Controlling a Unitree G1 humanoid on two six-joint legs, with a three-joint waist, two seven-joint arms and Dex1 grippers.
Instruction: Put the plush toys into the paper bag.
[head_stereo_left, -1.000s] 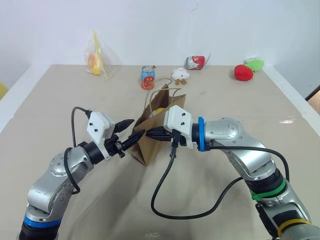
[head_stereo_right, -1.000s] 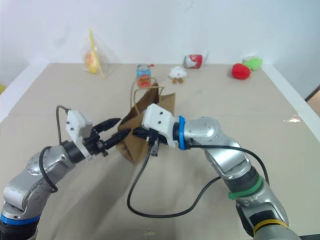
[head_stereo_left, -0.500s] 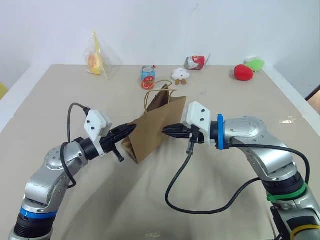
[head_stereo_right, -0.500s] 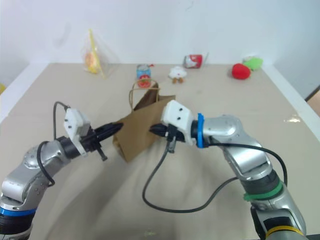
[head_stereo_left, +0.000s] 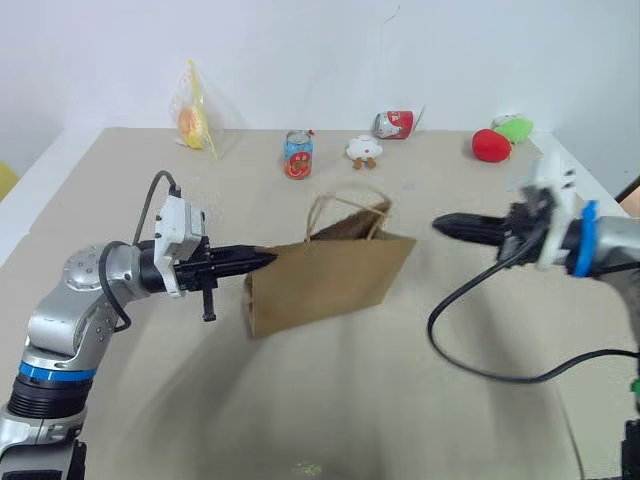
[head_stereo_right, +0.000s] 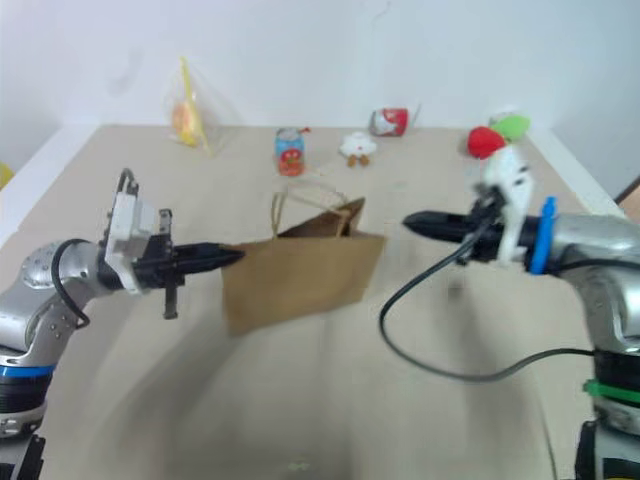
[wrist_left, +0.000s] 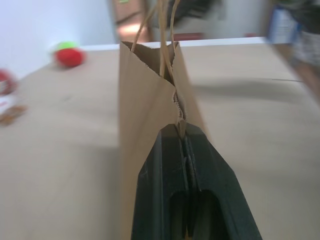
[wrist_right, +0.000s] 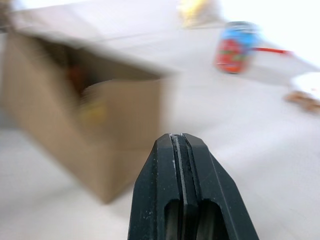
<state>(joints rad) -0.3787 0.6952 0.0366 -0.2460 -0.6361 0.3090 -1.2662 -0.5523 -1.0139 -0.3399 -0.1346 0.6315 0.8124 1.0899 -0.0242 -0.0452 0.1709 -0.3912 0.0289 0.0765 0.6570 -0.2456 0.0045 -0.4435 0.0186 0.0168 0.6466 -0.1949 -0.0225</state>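
Paper bag (head_stereo_left: 325, 280) upright mid-counter (head_stereo_left: 400, 400), handles up. L gripper (head_stereo_left: 262, 259) fingers pinched on bag's side edge. R gripper (head_stereo_left: 445, 225) fingers closed, empty, apart from bag. Orange/yellow shapes inside bag, blurred.

Closed right gripper (wrist_right: 181, 137) (paper bag (wrist_right: 100, 110) beyond)

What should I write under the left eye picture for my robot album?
Left gripper shut on the paper bag, right gripper shut and apart from it.
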